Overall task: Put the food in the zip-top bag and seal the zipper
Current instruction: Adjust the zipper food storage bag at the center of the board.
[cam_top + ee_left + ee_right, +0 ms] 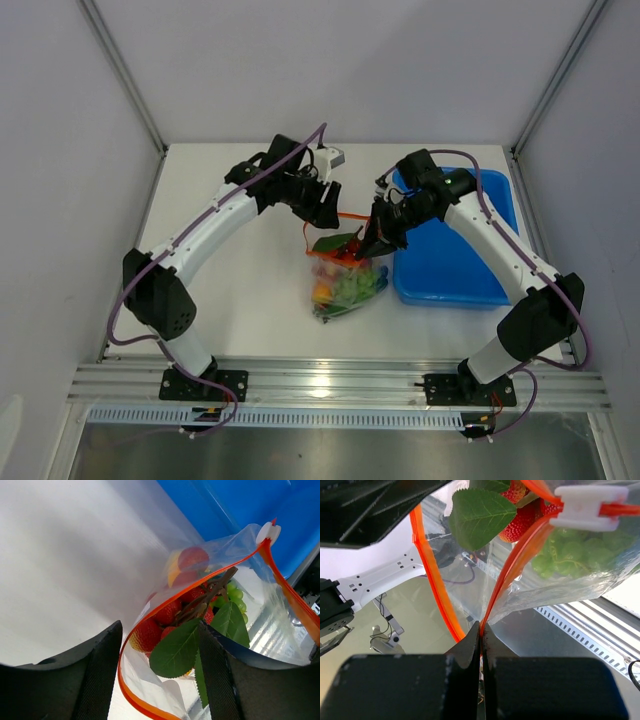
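The zip-top bag [345,282], food [167,612] inside, is at mid-counter [240,320], just beside the blue tub [450,270]. Treat it as thin, limp, slippery film that sags under its load; grip only the stiffer zipper [502,580]. The right hand [481,632] is clenched on that strip. The left hand [157,680] is released, jaws either side of the rim. You cannot see whether the base rests down; leaves [177,652] and glare mask most food.
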